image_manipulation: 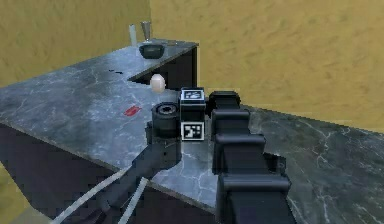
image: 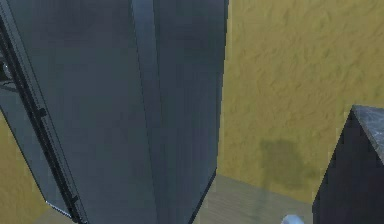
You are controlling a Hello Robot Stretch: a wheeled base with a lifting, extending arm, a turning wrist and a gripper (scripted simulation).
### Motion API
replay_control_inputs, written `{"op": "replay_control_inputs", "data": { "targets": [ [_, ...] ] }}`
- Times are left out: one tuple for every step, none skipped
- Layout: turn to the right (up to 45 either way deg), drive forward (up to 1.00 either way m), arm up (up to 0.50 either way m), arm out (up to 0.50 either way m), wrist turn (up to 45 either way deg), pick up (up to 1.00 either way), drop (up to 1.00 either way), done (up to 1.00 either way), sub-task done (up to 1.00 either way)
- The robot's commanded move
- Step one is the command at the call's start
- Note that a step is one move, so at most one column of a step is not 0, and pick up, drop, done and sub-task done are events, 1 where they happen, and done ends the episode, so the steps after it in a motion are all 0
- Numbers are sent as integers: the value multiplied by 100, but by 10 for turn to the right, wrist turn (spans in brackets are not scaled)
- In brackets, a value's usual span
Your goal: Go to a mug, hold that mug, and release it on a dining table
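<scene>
Several small things stand on a dark countertop (image_manipulation: 70,100) in the arm side view, and they are the nearest neighbours of the gripper (image_manipulation: 160,132). The countertop has an L shape. Its top is grey and stone-like, with pale veins and a soft shine, and its front panels are plain and dark. Near the gripper, a little farther out on the counter, lies a white egg-shaped thing (image_manipulation: 158,82). To the left of it is a small flat red thing (image_manipulation: 133,111). At the far end of the counter sits a dark round bowl-like vessel (image_manipulation: 151,50), and behind it, against the yellow wall (image_manipulation: 280,50), stand two pale upright things (image_manipulation: 147,30), narrow and glass-like. Which of these, if any, is the mug I cannot tell, because they are too small.

The arm (image_manipulation: 245,170) is a dark square bar with ribbed blocks, and it reaches from the bottom edge over the counter. At its far end are two white squares (image_manipulation: 190,130) with black marks, and the gripper's dark body is just left of them, above the stone top. I cannot make out its far end against the counter, so I cannot tell whether it holds anything.

In the forward view a tall dark grey appliance (image: 120,100) with smooth flat doors stands close ahead and blocks the way. To its right are the rough yellow wall, a strip of pale floor (image: 250,200) and the corner of a dark counter (image: 350,170).
</scene>
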Motion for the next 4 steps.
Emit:
{"op": "replay_control_inputs", "data": {
  "targets": [
    [0, 0, 0, -14, 0, 0, 0, 0, 0],
    [-450, 0, 0, 0, 0, 0, 0, 0, 0],
    [-240, 0, 0, 0, 0, 0, 0, 0, 0],
    [0, 15, 0, 0, 0, 0, 0, 0, 0]
  ]
}}
